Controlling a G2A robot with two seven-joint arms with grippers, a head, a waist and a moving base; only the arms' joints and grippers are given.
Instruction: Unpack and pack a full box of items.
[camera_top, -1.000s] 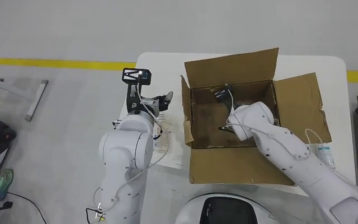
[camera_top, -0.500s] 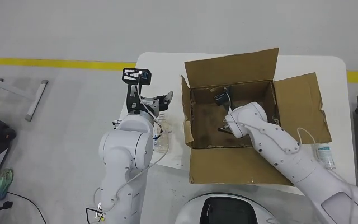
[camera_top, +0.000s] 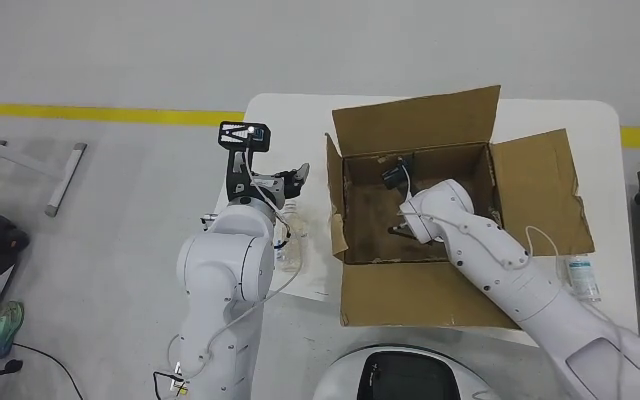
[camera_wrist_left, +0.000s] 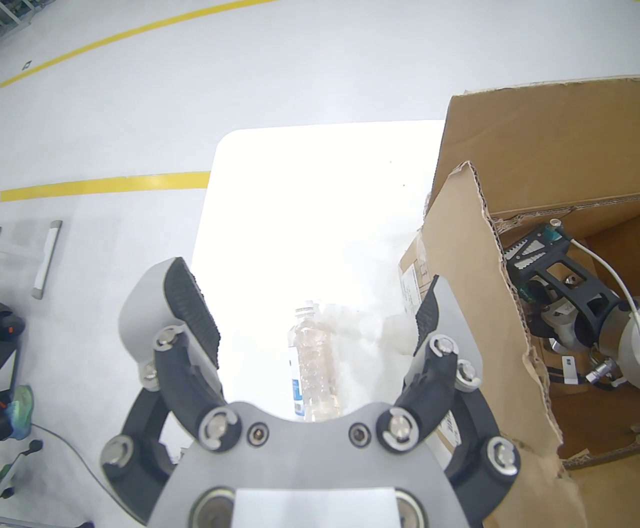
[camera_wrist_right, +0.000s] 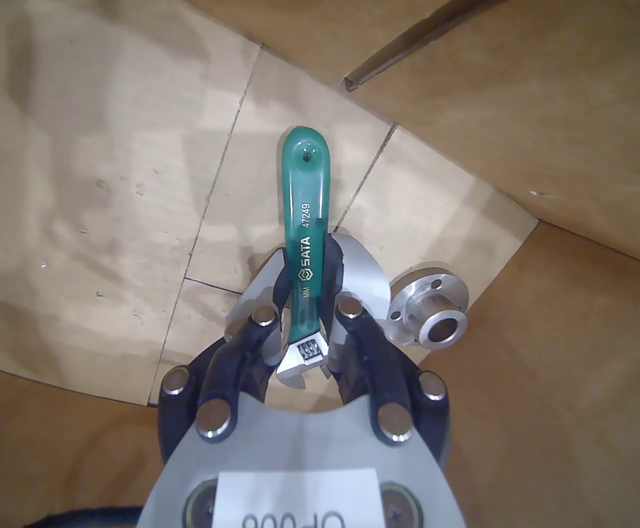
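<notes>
An open cardboard box (camera_top: 415, 120) stands on the white table (camera_top: 290, 115). Inside it, my right gripper (camera_wrist_right: 306, 260) is shut on the green handle of an adjustable wrench (camera_wrist_right: 302, 190), held just above the box floor (camera_wrist_right: 125, 175). A silver metal flange (camera_wrist_right: 427, 312) lies on the floor beside the fingers. From above, that gripper (camera_top: 395, 182) sits near the box's middle. My left gripper (camera_wrist_left: 306, 295) hangs open over the table, left of the box wall (camera_wrist_left: 475, 260), with a clear plastic bottle (camera_wrist_left: 312, 370) lying below it.
The clear bottle lies on the table by my left arm. Another small bottle (camera_top: 583, 275) lies right of the box. The box's flaps stand out on all sides. The table's back left part is bare.
My right arm has shifted a little to the left inside the box with the wrench. The left arm has kept still.
</notes>
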